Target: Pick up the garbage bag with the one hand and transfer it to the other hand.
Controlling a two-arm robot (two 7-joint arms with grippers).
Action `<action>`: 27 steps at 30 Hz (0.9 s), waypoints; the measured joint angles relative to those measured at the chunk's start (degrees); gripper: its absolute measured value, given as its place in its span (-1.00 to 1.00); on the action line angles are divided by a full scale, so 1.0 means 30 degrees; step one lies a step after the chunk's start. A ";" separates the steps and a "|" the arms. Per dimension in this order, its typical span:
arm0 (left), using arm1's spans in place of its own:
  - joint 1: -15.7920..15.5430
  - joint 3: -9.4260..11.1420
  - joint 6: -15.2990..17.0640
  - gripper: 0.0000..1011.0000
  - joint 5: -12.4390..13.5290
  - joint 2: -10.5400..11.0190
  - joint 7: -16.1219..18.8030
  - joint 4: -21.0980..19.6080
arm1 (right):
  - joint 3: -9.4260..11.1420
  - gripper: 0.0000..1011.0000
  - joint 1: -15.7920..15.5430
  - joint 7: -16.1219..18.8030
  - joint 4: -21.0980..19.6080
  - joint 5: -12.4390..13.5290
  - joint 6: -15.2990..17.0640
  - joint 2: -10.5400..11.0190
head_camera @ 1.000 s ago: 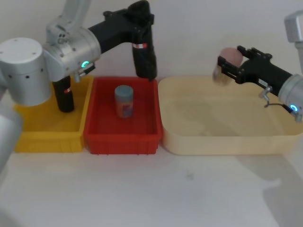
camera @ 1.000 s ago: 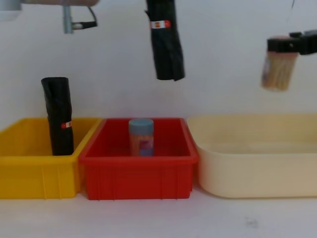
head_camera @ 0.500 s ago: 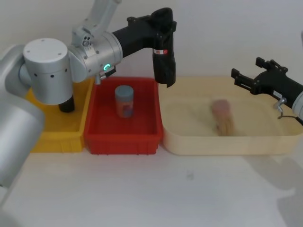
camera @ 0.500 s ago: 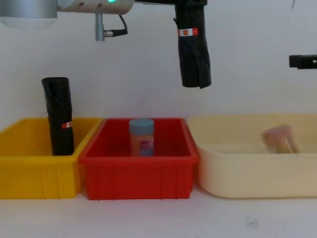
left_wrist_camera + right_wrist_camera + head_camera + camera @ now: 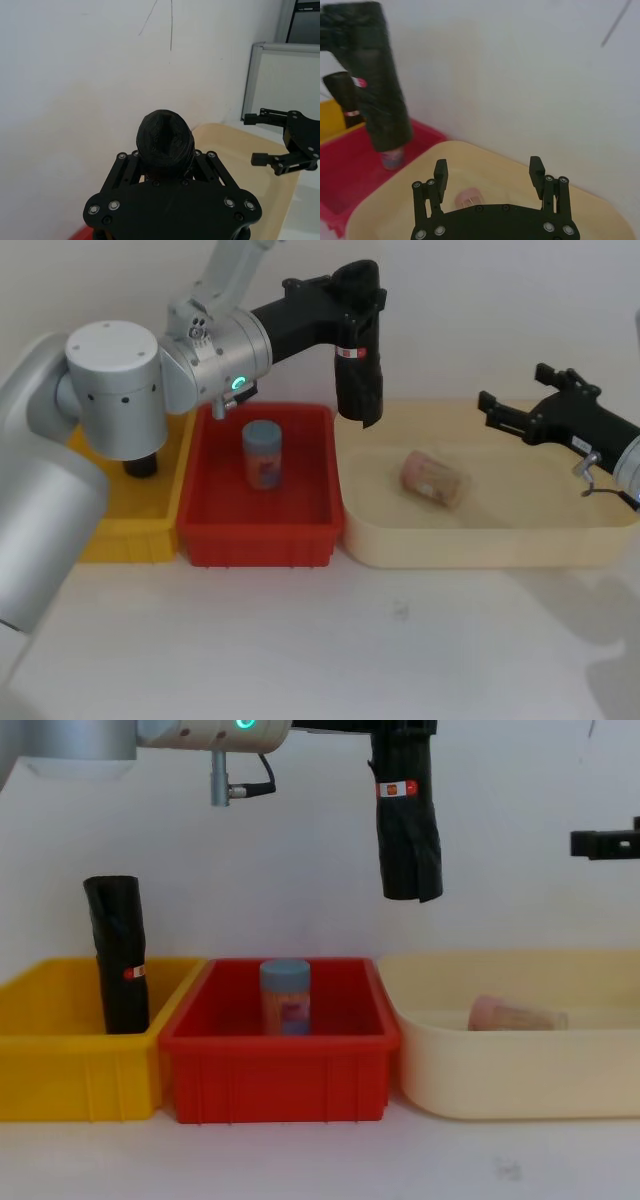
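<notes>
Okay, nearest first: bare white table (image 5: 400,640), then three bins in a row on it. Yellow bin (image 5: 130,535) is on the robot's left, red bin (image 5: 260,540) centre, cream tub (image 5: 480,545) right, each just beside the next. Red bin holds a blue-lidded jar (image 5: 262,453), upright. Cream tub holds a pinkish cylinder (image 5: 435,480) lying on its side. Yellow bin holds a tall black roll (image 5: 118,955) with a red-and-white tag, standing on end and leaning a little. In the head view it sits partly behind the left arm's big joint.

Higher and farther back, the garbage bag (image 5: 408,830) is in the air, gripped at its upper end by the left gripper (image 5: 357,285). The fingers are clamped on either side of the roll, and the left wrist view looks onto the roll's crumpled top end between them. Long axis is near vertical, lower end pointing down and tilted slightly toward the robot's right. White label band (image 5: 397,789) with a red mark sits near the upper end, just below the grip. The bag hangs over the seam between the red bin's far right corner and the cream tub, its lower end well above both rims. Green light ring (image 5: 238,384) glows on the left arm.

Right gripper (image 5: 512,387) hovers over the far right part of the cream tub, fingers spread wide and empty, tips pointed toward the bag. In the chest view it is at roughly the bag's height, well apart from it. Under that gap lie the tub and the pinkish cylinder. White wall behind.
</notes>
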 joint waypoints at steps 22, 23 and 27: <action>-0.0092 0.0122 -0.0047 -0.28 0.0002 -0.0107 -0.0061 0.0177 | -0.1467 0.98 0.1630 0.2107 0.1115 0.1098 -0.0511 -0.1273; -0.0093 0.0123 -0.0047 -0.28 0.0003 -0.0107 -0.0062 0.0178 | -0.1506 0.98 0.1678 0.2157 0.1151 0.1104 -0.0503 -0.1295; -0.0098 0.0132 -0.0047 -0.28 0.0002 -0.0112 -0.0064 0.0187 | -0.1895 0.98 0.1963 0.2447 0.1470 0.1112 -0.0465 -0.1379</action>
